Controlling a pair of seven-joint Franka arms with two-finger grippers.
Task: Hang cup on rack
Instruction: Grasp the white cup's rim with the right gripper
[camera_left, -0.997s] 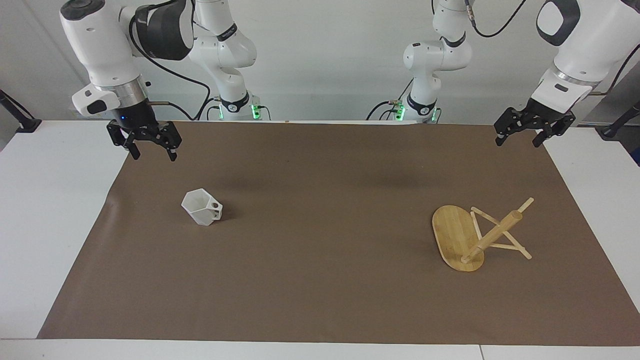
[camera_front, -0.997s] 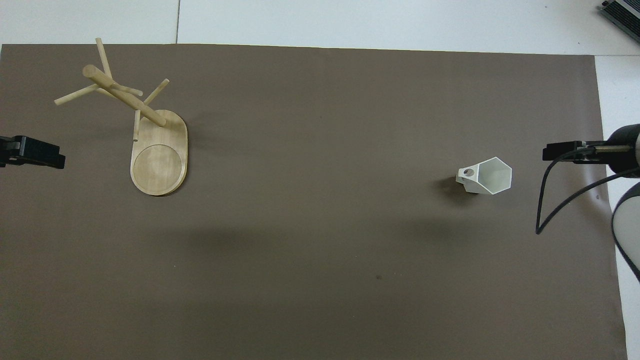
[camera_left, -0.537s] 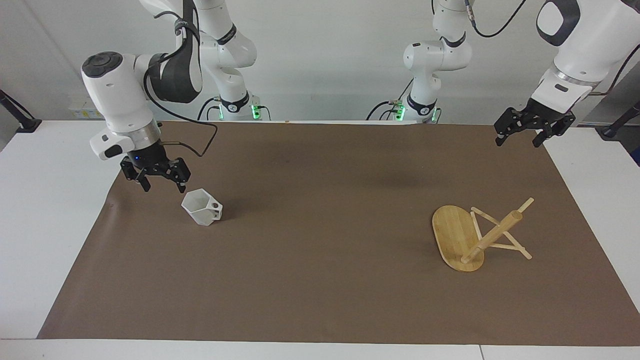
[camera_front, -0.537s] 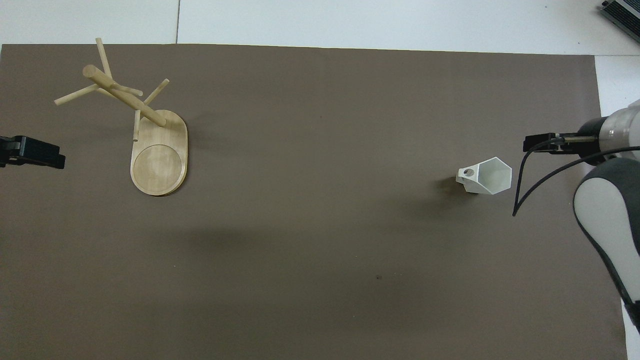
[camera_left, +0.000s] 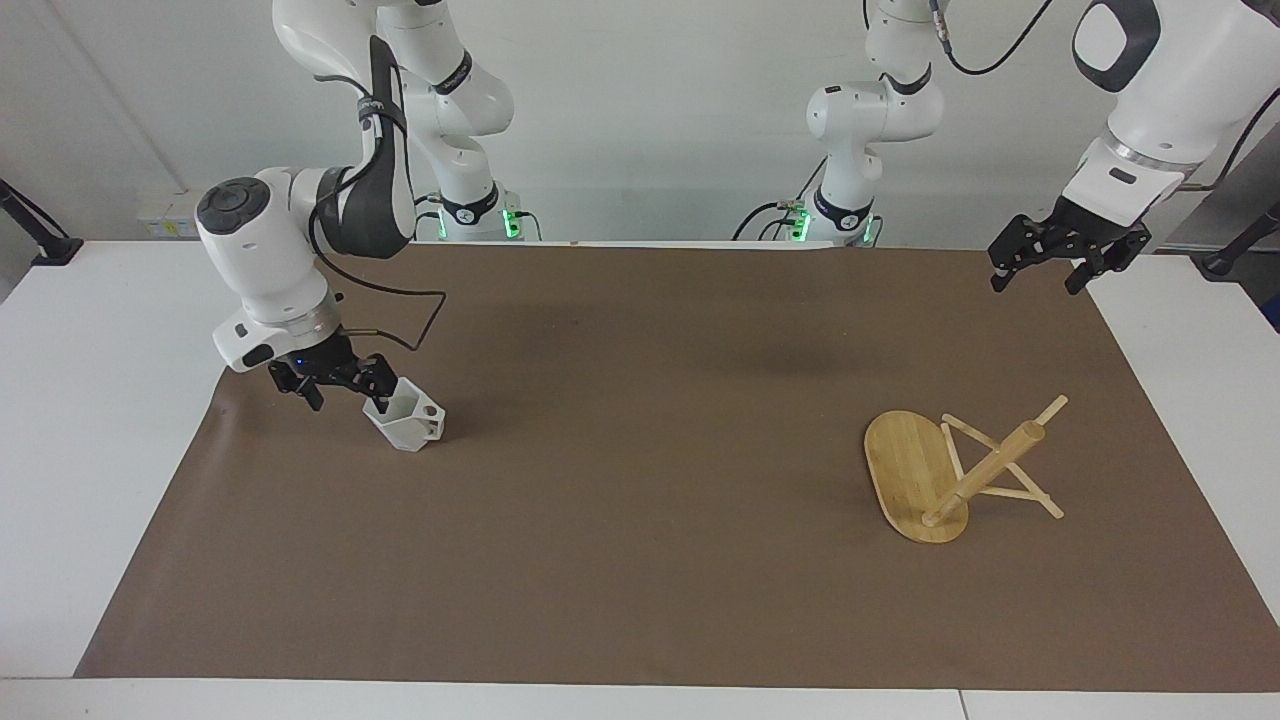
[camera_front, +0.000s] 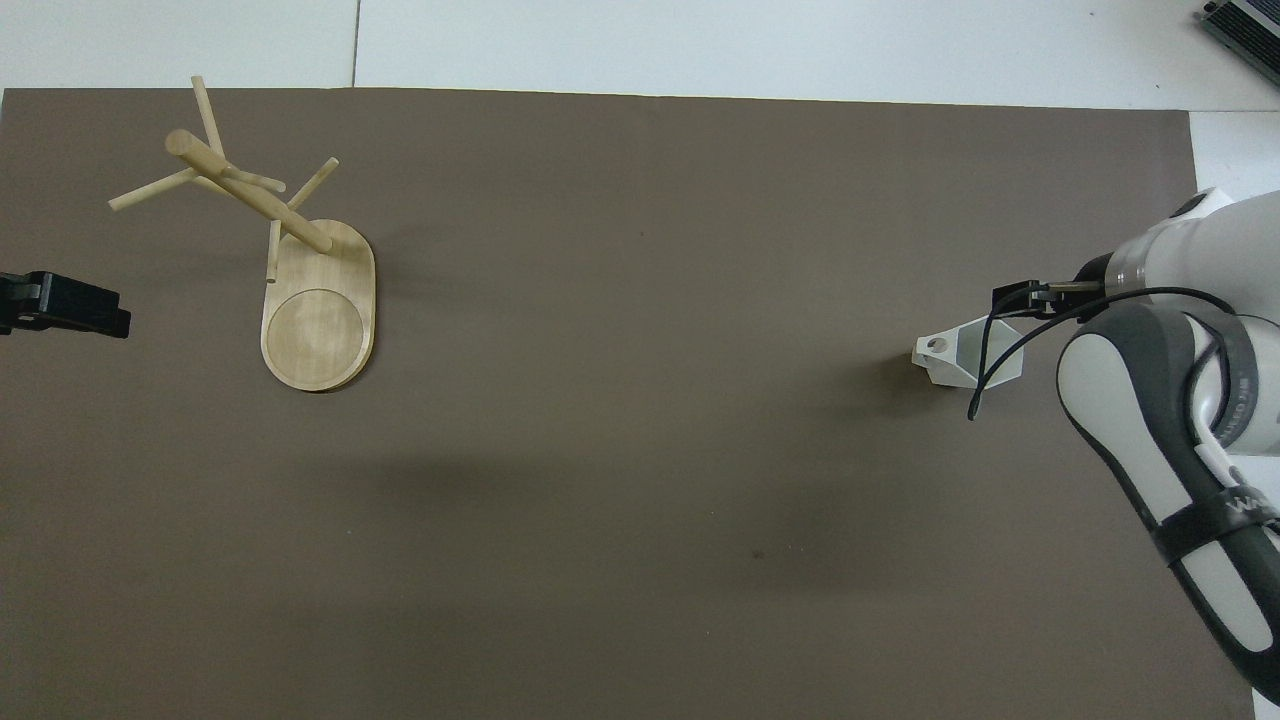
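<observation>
The small matte white faceted cup with a hexagonal rim and a blocky handle pierced by a round hole stands on the brown paper sheet that covers the middle of the white worktop, toward the right arm's end of it, its mouth tipped toward that end and its handle turned toward the middle of the sheet. The right tool is coming down over the cup with its jaws spread wide; one black fingertip shows against the cup's open mouth (whether it touches the cup cannot be told) while the other is clear of the cup. In the overhead view the right tool and the right arm's black cable cover part of the cup, but most of it, its open mouth too, shows past them. The light bamboo mug rack, an oval flat base with a thick round post and thin slanted pegs, stands toward the left arm's end of the sheet, well apart from the cup and a little farther from the robots than it. The left arm waits with the left tool raised over the sheet's corner at its own end, jaws wide and holding nothing.
</observation>
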